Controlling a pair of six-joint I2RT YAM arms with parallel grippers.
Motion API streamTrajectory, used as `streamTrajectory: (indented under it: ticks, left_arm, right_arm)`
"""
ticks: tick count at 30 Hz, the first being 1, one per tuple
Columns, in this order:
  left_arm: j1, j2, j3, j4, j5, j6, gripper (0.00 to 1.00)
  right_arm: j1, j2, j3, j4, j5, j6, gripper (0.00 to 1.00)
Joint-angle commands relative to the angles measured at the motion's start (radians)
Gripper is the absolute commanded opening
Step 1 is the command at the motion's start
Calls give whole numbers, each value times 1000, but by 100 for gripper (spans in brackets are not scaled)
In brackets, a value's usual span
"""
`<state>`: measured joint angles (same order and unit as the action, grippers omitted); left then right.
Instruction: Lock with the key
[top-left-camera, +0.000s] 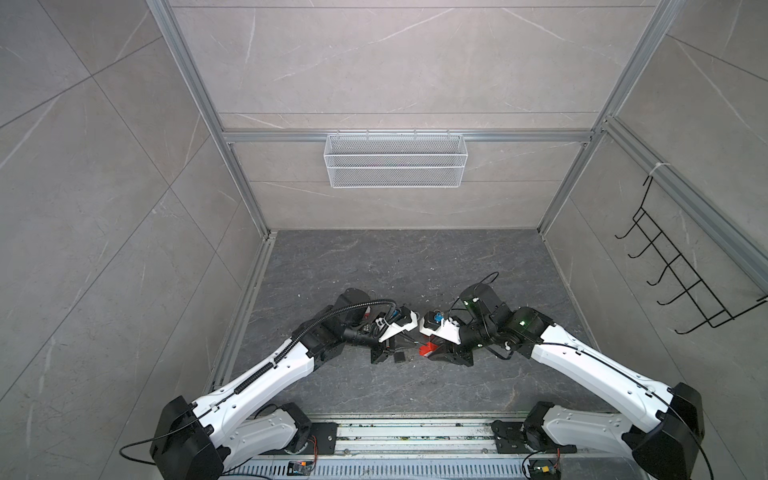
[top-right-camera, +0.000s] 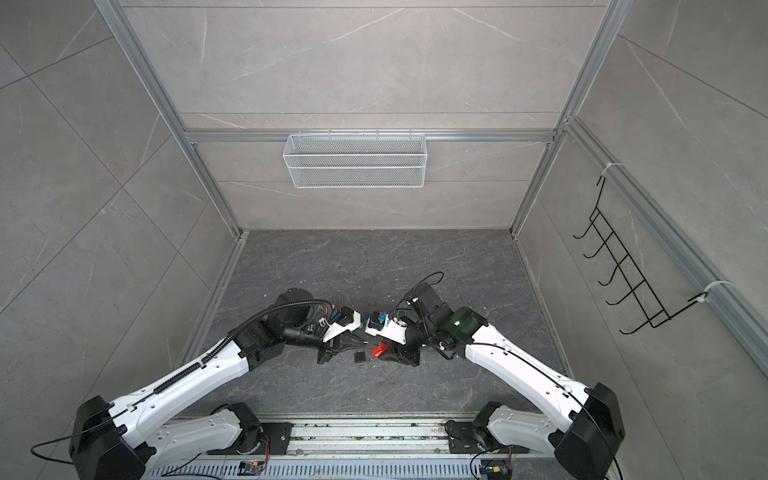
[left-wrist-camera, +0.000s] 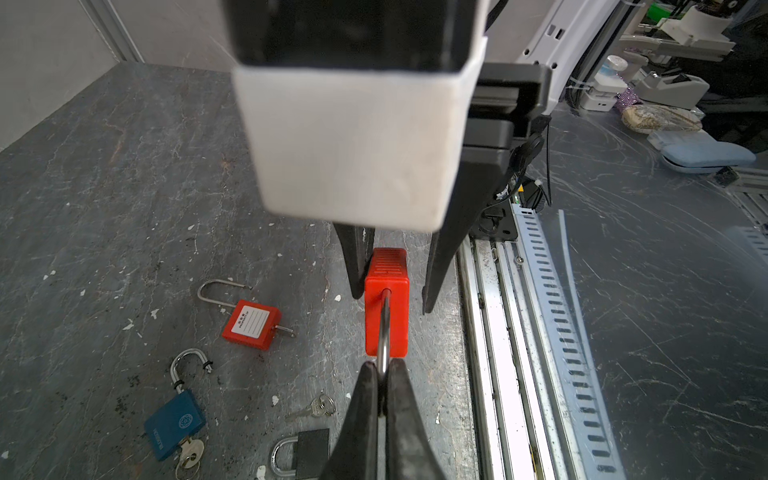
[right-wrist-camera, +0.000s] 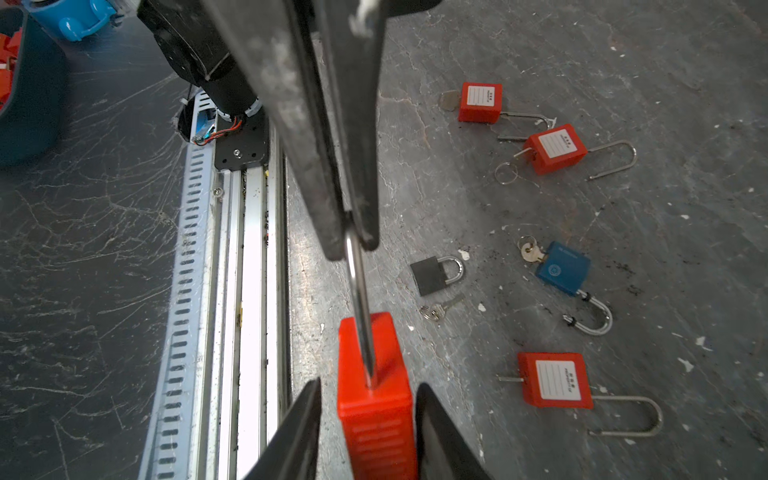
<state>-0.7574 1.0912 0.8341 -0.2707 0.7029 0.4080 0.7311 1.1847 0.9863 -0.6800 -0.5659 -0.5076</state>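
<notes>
A red padlock (left-wrist-camera: 386, 299) (right-wrist-camera: 374, 399) (top-left-camera: 427, 350) hangs above the floor between both arms. My left gripper (left-wrist-camera: 384, 365) is shut on its steel shackle (right-wrist-camera: 359, 291), and in the right wrist view this gripper (right-wrist-camera: 353, 239) pinches the shackle's bend. My right gripper (right-wrist-camera: 369, 384) is open, with a finger on each side of the red body and a narrow gap showing on one side only. No key shows in this lock; its key end is hidden. A loose key (right-wrist-camera: 440, 309) (left-wrist-camera: 316, 407) on a ring lies on the floor.
On the floor lie a black padlock (right-wrist-camera: 430, 274), a blue padlock (right-wrist-camera: 563, 268) with a key in it, and three more red padlocks (right-wrist-camera: 555, 380). The metal rail (right-wrist-camera: 249, 291) runs along the near edge. A wire basket (top-left-camera: 395, 160) and a hook rack (top-left-camera: 685, 270) hang on the walls.
</notes>
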Motion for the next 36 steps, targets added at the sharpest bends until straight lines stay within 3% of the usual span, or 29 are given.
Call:
streamTrajectory:
  ticks: [1,8,12,16,19,26,32,36]
  left_arm:
    - [0,0,56,-9,53,47,0]
    - [0,16,76,-40,71,79,0]
    - [2,28,87,-61,-15,78,2]
    - [24,-19,35,26,-113,28,40]
    - [77,-77,-53,151,-147,-29,56]
    - [188,-116,-115,242,-294,-200,59]
    - [219,-82,-72,165,-447,-369,64]
    - [219,-75,-72,139,-450,-413,64]
  right_arm:
    - [5,10,-5,-7,-43,-19,36]
    - [5,23,11,-36,-60,-23,20]
    - [5,36,19,-30,-59,46,16]
    - [5,84,56,-74,-57,161,16]
    - [5,75,12,-19,-62,254,16]
    - [5,98,-94,176,-33,484,12]
    - [5,301,-12,156,96,666,16]
    - [5,383,-6,202,111,718,15]
